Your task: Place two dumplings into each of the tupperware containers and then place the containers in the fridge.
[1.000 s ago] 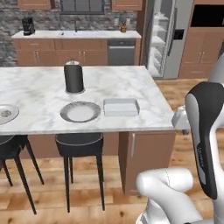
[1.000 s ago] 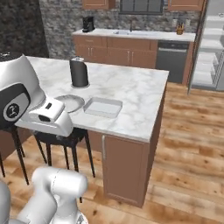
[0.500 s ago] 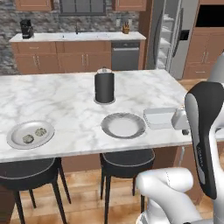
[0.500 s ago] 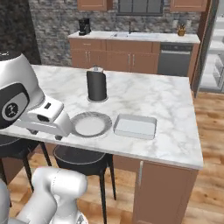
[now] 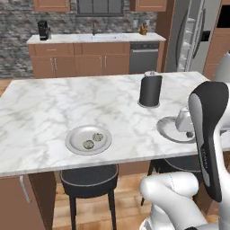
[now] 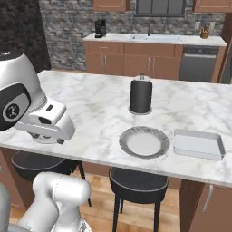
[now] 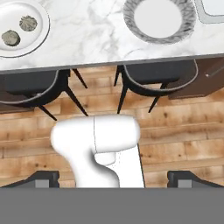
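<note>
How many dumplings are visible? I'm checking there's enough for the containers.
2: both on the round plate at the counter's left, one dumpling beside the other dumpling. More may be hidden.

A home kitchen.
A marble bench (image 5: 54, 108) with stools (image 5: 89, 180), wood cabinets (image 5: 81, 63), a sink (image 6: 156, 37), dishwasher (image 5: 143, 57), steel fridge (image 5: 191, 36), coffee maker (image 5: 43, 30) and stone wall (image 5: 18, 40).

Base views: behind arm, left and right, facing forward-down over worktop (image 5: 67, 103) | share canister (image 6: 141, 94) | Hand view: straight down onto worktop edge, stools (image 7: 33, 85)
</note>
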Robot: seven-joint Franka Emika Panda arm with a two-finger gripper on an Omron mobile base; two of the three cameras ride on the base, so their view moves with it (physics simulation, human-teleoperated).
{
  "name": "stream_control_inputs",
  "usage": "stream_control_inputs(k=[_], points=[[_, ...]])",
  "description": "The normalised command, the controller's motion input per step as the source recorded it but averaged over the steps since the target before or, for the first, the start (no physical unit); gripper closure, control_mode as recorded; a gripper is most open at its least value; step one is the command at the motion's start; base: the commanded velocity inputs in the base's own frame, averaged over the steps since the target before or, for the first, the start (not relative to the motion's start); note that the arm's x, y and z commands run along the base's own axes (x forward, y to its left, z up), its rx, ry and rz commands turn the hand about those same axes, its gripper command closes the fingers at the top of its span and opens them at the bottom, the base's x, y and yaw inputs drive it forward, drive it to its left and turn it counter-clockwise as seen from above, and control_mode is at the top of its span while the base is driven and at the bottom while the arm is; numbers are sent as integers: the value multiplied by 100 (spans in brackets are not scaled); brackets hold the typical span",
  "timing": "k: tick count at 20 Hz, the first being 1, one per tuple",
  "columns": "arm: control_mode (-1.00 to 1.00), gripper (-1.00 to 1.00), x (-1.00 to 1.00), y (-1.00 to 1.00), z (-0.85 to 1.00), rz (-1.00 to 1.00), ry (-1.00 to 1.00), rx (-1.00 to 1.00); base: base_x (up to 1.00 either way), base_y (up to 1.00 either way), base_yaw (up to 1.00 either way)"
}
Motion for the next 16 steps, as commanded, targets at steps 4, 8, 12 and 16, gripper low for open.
stream_control_inputs(k=[4,8,12,16], points=[[100,-100,0,0,0,0,0,0,4,62,0],[100,-100,0,0,0,0,0,0,20,87,0],[100,-100,0,0,0,0,0,0,19,82,0],[100,-100,0,0,0,0,0,0,43,40,-4]])
